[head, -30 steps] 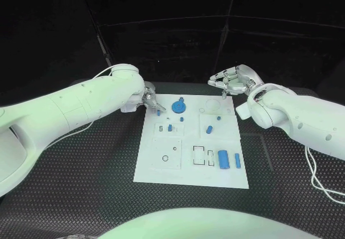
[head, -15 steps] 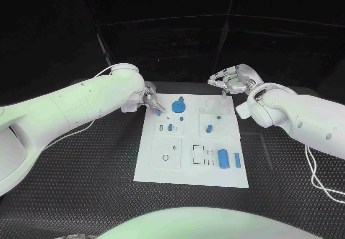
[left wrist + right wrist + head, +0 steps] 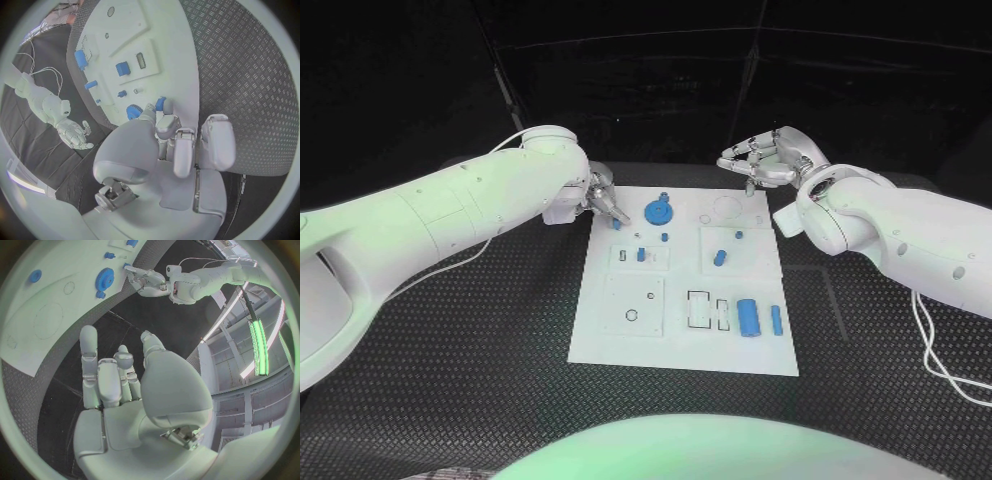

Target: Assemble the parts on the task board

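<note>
Left hand (image 3: 596,198) on my feed sits at the far left corner of the task board (image 3: 632,340), fingers bunched and pointing down at a small blue peg (image 3: 617,225). From the left wrist camera a fingertip (image 3: 164,116) touches that small blue peg (image 3: 160,103), but I cannot tell whether it is actually pinched.

Working from the near edge outward, I see a blue cylinder (image 3: 749,318) lying beside a slimmer blue bar (image 3: 776,320), both to the right of some rectangular cutouts (image 3: 705,310). Further up the board a short blue piece (image 3: 718,260) lies tilted, and another blue part (image 3: 640,256) stands in a slot. Near the far edge sits a blue gear (image 3: 658,212).

My right hand (image 3: 767,160) hovers beyond the far right corner of the board, above the black tabletop (image 3: 473,350), fingers partly curled and close together and holding nothing; the right wrist camera shows the same loose fingers (image 3: 89,347).
</note>
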Tool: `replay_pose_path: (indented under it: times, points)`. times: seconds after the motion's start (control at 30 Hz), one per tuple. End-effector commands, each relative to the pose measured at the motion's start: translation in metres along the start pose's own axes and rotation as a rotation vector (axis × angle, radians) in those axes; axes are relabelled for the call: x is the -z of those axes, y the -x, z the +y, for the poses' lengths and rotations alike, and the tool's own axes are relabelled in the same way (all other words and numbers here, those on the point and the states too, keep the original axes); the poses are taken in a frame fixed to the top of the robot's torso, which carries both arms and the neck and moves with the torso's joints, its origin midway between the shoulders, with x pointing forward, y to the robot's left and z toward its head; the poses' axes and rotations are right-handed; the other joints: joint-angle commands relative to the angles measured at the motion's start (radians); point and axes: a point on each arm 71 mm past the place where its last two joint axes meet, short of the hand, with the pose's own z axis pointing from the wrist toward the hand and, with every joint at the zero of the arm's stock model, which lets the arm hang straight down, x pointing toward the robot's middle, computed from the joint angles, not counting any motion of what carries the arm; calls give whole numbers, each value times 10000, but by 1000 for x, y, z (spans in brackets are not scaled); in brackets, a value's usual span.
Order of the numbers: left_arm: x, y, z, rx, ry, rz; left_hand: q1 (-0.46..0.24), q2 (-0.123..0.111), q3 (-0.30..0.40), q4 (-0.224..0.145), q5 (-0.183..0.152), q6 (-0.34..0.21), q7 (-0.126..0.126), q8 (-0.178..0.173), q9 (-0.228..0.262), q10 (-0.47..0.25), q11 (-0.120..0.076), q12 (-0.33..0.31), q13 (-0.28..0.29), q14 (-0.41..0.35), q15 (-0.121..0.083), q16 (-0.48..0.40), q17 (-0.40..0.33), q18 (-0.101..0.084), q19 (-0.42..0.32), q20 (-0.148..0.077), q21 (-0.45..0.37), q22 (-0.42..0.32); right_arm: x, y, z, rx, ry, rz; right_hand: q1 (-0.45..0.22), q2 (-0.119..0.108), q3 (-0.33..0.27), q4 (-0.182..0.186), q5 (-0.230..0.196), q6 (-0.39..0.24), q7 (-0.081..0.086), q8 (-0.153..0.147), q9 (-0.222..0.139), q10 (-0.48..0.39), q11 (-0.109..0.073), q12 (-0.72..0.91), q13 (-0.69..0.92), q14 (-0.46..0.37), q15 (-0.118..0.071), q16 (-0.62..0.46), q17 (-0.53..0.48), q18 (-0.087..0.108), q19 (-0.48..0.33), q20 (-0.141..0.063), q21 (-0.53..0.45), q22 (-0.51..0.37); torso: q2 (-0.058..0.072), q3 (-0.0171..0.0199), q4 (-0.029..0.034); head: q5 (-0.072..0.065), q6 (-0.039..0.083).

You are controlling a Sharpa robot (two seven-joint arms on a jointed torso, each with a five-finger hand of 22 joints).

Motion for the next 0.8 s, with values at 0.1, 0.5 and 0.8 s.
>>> replay_pose_path:
  times: [0.1, 0.5, 0.8]
  points:
    - [1, 0, -2, 235, -281, 57, 985, 337, 705, -752, -22, 46, -92, -30, 9, 9, -106, -16, -36, 1033, -138, 31, 2635, 138, 26, -86, -13, 692, -1, 0, 2, -2, 125, 51, 1, 79, -10, 45, 66, -46, -13, 61, 12, 13, -24, 66, 4, 22, 6, 22, 15, 74, 88, -14, 8, 9, 2, 1, -3, -2, -21]
    - [6, 0, 1, 815, -613, -20, 1275, 289, 2106, -1595, -38, -72, -70, 139, 228, -18, -92, -159, -177, 1033, -118, 31, 2635, 147, -9, -88, -100, 675, -1, 0, 2, 6, 117, 35, 1, 82, -12, 48, 71, -45, -13, 64, 12, 18, -25, 72, 9, 22, 6, 18, 9, 74, 92, -15, 8, 11, -6, -1, 10, 5, -85]
    - [23, -8, 4, 1502, -1085, -234, 698, -22, 3124, -1779, -38, -160, -76, 357, 457, 16, -100, -178, -224, 1033, -128, 31, 2635, 149, 8, -94, -121, 705, 0, 2, 0, 22, 91, 10, 1, 82, -12, 49, 72, -45, -13, 64, 12, 18, -25, 72, 8, 22, 6, 18, 8, 74, 92, -15, 8, 11, -18, -2, 21, 19, -76]
